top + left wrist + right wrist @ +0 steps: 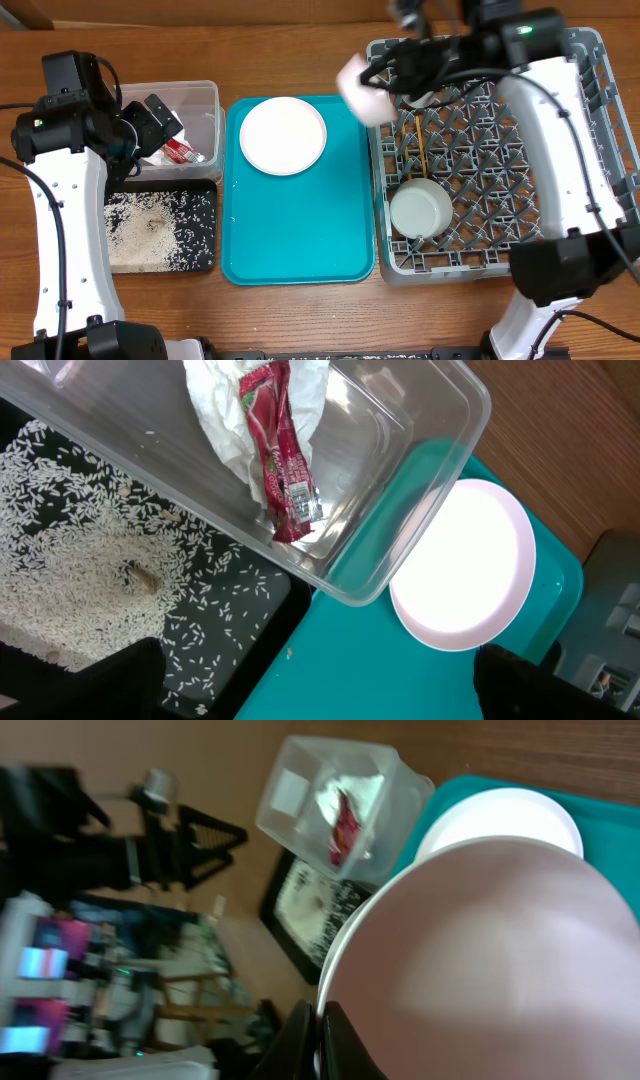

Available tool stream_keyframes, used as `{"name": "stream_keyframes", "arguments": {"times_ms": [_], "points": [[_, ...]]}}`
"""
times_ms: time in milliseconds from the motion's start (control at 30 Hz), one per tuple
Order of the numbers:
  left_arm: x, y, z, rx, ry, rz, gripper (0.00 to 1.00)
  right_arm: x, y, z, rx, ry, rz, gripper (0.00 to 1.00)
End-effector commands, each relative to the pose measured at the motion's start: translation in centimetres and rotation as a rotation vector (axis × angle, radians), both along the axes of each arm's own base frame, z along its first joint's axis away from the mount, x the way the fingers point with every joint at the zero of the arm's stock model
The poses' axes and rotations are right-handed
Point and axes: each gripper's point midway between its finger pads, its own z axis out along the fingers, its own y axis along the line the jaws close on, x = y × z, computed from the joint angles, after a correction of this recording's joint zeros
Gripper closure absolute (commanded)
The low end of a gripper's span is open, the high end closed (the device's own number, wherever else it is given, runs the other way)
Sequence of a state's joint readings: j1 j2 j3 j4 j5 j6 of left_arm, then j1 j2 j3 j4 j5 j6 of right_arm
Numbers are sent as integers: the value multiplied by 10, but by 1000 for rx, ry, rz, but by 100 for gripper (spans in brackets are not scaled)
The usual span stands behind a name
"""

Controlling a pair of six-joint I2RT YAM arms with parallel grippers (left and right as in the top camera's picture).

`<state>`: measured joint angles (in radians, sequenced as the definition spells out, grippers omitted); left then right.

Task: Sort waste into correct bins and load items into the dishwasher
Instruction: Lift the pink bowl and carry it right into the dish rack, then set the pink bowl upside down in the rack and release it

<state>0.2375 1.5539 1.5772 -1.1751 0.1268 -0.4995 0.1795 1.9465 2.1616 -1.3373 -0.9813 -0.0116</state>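
Upper centre, the right gripper [322, 1045] is clenching the rim of a round white bowl [360, 92], likely for slotting into the grey pegged plastic rack [470, 262]; the left gripper [162, 128] is hanging released.

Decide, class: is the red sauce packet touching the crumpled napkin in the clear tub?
Touching. The left wrist view shows the sauce packet lying across the crumpled napkin inside the clear tub, no gap.

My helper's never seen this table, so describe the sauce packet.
Find the large teal plastic tray. Left of it stands a clear rectangular plastic tub; inside, the small red-and-white sauce packet lies on a crumpled white paper napkin. Nothing else there is red.
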Motion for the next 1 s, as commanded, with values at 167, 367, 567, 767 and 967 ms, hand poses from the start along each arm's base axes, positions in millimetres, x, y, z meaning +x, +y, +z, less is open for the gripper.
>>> {"name": "stream_keyframes", "arguments": {"times_ms": [167,367,567,767,967], "points": [[1,-1,11,4,-31,7,0,13,-67,14,283,43,-44,96],[1,-1,11,4,-31,7,0,21,-95,-19,433,92,-70,96],[1,-1,11,4,-31,7,0,18,-110,-64,530,129,-80,96],[1,-1,11,4,-31,7,0,13,-105,-84,531,144,-74,96],[1,-1,11,4,-31,7,0,9,-89,-84,527,148,-34,96]]}}
